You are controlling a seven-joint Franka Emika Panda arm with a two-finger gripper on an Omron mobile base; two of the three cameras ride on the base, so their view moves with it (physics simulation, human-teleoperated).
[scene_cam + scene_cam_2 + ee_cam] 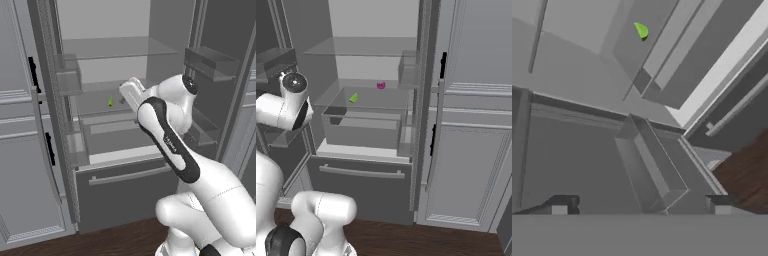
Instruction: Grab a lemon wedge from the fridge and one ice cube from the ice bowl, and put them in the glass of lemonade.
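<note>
The fridge [125, 192] [361, 187] stands with both doors swung open. On its glass shelf [376, 97] lies the small yellow-green lemon wedge [110, 101] [354, 98] [641, 31]. My gripper [641, 206] is open, its two dark fingertips [560, 205] far apart with nothing between them. It hangs in front of the fridge, well short of the wedge, which appears far off at the top of the hand view. My arm reaches in toward the shelf, its white hand just right of the wedge in the left base view. The ice bowl, ice cube and glass of lemonade are out of view.
A small magenta item [381, 85] sits further back on the same shelf. A clear crisper drawer [363, 129] lies below it. Door bins [212, 62] [68, 80] jut out on both sides. Light grey cabinets [471, 150] flank the fridge above a dark wood floor [406, 240].
</note>
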